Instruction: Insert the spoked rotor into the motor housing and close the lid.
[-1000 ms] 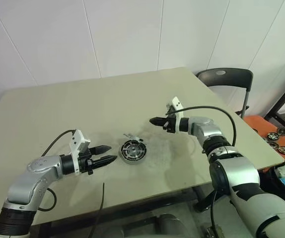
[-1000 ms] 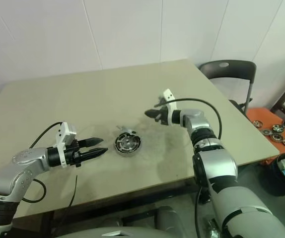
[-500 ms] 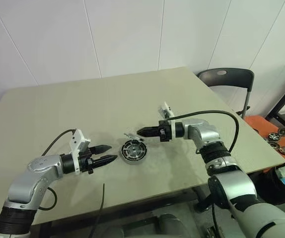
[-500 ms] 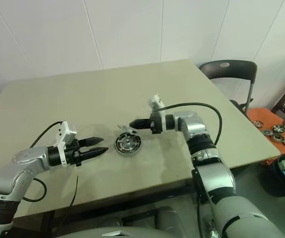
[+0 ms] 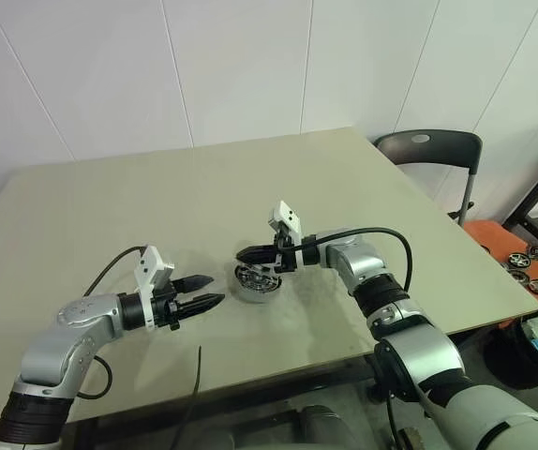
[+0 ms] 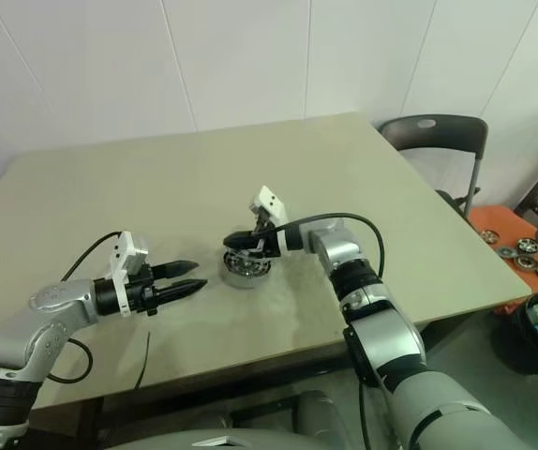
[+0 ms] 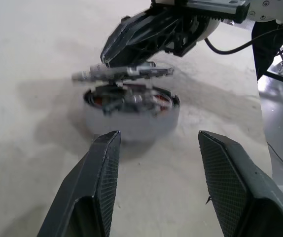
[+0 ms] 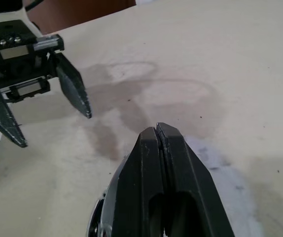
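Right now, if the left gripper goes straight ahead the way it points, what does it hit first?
Probably the housing: it sits dead ahead between the open left gripper's fingers, with the right gripper just above it.

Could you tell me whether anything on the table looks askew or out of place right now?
Yes: a thin flat disc sits tilted above the motor housing rather than flush in it, with the shut right gripper at its edge.

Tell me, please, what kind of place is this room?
Probably a plain workshop or test room, not a home. A bare beige table holds a motor housing, white panel walls stand behind, a black chair sits at the table's corner, and spare round parts lie on an orange surface.
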`<state>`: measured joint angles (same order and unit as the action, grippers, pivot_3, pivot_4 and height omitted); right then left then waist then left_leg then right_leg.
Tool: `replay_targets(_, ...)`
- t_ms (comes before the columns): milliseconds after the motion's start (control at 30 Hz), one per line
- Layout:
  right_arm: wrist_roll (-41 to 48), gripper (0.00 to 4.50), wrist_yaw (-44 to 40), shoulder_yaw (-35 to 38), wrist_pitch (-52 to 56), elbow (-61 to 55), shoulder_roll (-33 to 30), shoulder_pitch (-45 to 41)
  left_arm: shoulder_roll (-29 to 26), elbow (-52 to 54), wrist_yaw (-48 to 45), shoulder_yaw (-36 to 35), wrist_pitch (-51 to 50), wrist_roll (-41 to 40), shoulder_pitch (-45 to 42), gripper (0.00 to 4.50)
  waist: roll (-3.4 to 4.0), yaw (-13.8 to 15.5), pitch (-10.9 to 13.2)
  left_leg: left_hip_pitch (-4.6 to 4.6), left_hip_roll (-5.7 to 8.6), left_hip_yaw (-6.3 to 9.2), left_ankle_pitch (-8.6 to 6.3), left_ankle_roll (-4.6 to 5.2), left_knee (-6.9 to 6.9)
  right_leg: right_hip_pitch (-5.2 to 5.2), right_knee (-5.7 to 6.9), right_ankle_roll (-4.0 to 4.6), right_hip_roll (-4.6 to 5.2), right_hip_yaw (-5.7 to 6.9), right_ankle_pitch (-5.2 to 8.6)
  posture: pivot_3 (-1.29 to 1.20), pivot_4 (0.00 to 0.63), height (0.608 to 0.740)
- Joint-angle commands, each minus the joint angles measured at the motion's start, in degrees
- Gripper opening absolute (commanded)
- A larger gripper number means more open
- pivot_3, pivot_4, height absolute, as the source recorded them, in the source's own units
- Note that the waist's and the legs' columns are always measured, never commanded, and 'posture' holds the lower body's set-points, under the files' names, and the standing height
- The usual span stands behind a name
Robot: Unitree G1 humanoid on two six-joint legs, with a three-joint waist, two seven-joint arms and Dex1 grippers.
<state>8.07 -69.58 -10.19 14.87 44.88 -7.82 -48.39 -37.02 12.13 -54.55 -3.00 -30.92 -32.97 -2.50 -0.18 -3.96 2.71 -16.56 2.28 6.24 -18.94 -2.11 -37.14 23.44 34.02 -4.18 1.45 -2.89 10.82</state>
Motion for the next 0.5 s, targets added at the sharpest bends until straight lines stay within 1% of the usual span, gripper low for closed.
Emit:
replay_targets(33, -2.1, 0.02, 0.3, -1.5, -1.7, 1.0, -0.8, 0.3, -0.3, 1.8, 0.2, -1.1, 0.4, -0.3, -0.4, 2.68, 0.0, 0.0, 0.0, 0.05, 0.0, 0.0, 0.0, 0.0, 0.0, -0.05, 0.0, 0.01, 0.0, 0.0, 0.01, 0.0, 0.0, 0.74)
replay_targets(267, -3.0, 0.02, -1.2, -4.2, -2.7, 0.4, -1.4, 1.4, -0.5, 1.9, 0.2, -1.2, 0.1, -0.4, -0.6, 2.68, 0.01, 0.0, 0.0, 0.09, 0.0, -0.01, 0.0, 0.0, -0.03, -0.1, 0.0, 0.01, 0.0, 0.0, 0.02, 0.0, 0.0, 0.74)
replay_targets(500, -5.2, 0.02, -4.9, -7.3, -2.7, 0.0, -2.3, 2.0, -0.2, 1.5, 0.4, -1.1, 0.3, -0.2, -1.2, 2.68, 0.01, -0.2, 0.0, 0.06, -0.02, -0.01, 0.0, 0.0, 0.13, 0.02, 0.0, -0.03, -0.03, 0.0, 0.03, 0.0, 0.0, 0.74)
